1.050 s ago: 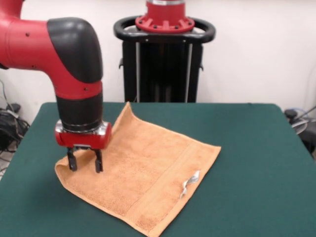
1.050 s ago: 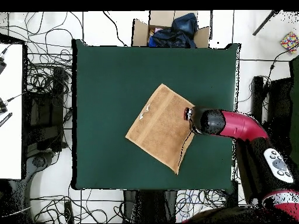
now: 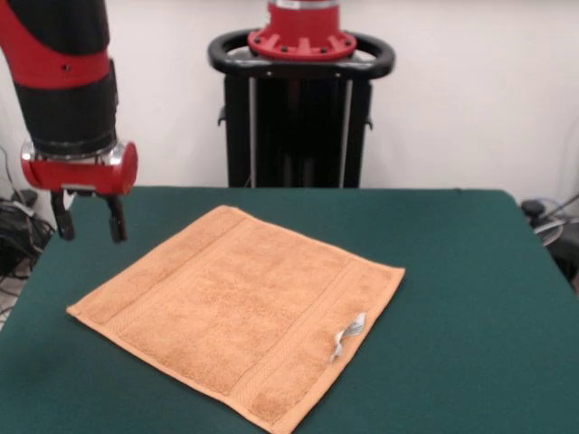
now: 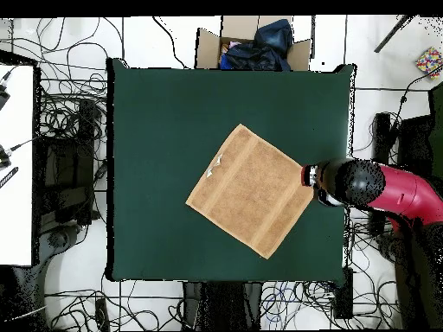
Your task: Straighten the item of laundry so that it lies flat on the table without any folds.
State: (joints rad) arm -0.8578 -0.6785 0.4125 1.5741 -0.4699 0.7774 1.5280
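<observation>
The orange-tan towel [image 3: 240, 312] lies spread flat on the dark green table [image 3: 452, 271], turned like a diamond, with woven border bands along two sides. Its small white care tag [image 3: 348, 333] sticks up at the right edge. In the overhead view the towel [image 4: 251, 190] sits right of the table's [image 4: 156, 130] middle, with the tag [image 4: 215, 164] at its upper left edge. My gripper [image 3: 90, 220] hangs above the table's left rim in the front view, apart from the towel, with its two fingers parted and empty. In the overhead view the gripper [image 4: 311, 180] is by the towel's right corner.
The robot pedestal [image 3: 301, 108] stands behind the table's far edge. A cardboard box with dark cloth [image 4: 255, 43] sits beyond the table's top edge in the overhead view. Cables [image 4: 69, 130] cover the floor around the table. A white desk [image 4: 16, 164] stands at the left.
</observation>
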